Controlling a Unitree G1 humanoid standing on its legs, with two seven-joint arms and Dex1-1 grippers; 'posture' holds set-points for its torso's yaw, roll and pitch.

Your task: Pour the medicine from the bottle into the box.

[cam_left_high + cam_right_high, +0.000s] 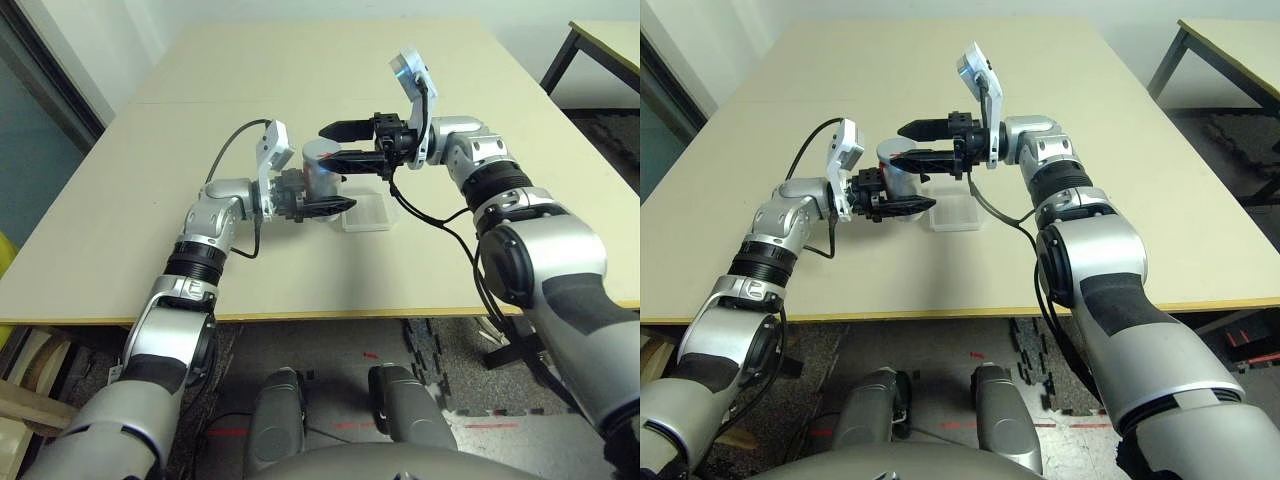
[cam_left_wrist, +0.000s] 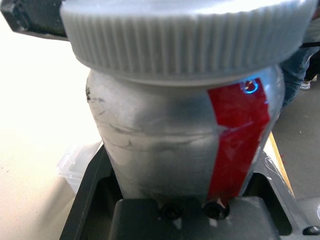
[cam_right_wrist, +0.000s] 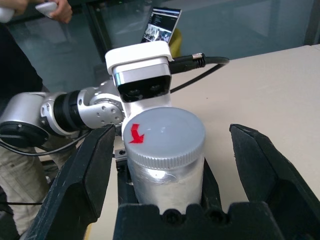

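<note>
Our left pincer [image 1: 318, 208] clamped the bottle [image 1: 322, 168] mid-frame, beside the box [image 1: 367, 214]; our right pincer [image 3: 170, 165] gaped around its cap [image 3: 164, 132]. An off-centre squeeze might have wrenched it loose.

We see a small silver-grey cylindrical bottle [image 1: 322, 165] upright above a beige table [image 1: 150, 180], between our left gripper's [image 1: 322, 205] fingers. Just right lies a shallow clear plastic box [image 1: 370, 213]. Our right gripper [image 3: 172, 165] straddles the bottle's round grey cap [image 3: 165, 132].

Capped bottle [image 3: 165, 155] between spread right hand [image 3: 170, 165] fingers, gaps either side.
Box [image 1: 367, 212] close below; wide bare desk [image 1: 300, 60] beyond.
</note>
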